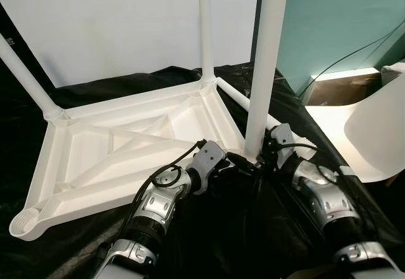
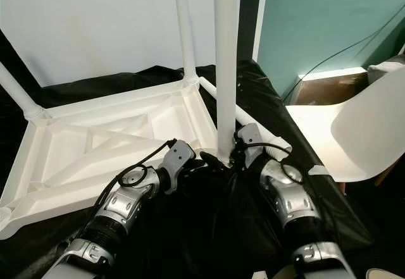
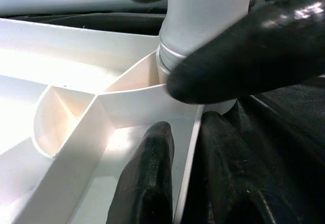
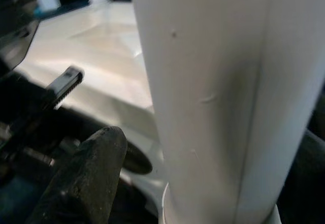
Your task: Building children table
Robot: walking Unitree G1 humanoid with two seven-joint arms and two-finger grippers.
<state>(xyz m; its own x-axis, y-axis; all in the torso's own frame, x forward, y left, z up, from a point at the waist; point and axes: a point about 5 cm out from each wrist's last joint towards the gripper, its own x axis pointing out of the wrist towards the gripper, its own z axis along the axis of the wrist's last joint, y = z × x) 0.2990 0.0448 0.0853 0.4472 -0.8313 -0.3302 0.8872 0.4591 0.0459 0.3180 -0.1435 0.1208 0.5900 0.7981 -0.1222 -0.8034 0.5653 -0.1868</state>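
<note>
A white plastic children's table [image 1: 126, 146] lies upside down on a black cloth. Two legs stand in its far corners, the far left leg [image 1: 25, 76] and the back leg [image 1: 205, 32]. A third leg [image 1: 266, 64] stands upright in the near right corner socket. My right gripper [image 1: 264, 152] is open around that leg's base, and the leg [image 4: 223, 97] sits between its fingers [image 4: 86, 178]. From the left, my left gripper [image 1: 243, 163] pinches the table rim [image 3: 132, 99] right beside the socket. The near left socket [image 1: 25, 219] holds nothing.
A white chair [image 1: 373, 133] stands close on the right, with a brown box [image 1: 342, 89] and a cable behind it by the teal wall. A white board leans behind the table. The black cloth [image 1: 240, 235] covers the work surface under my arms.
</note>
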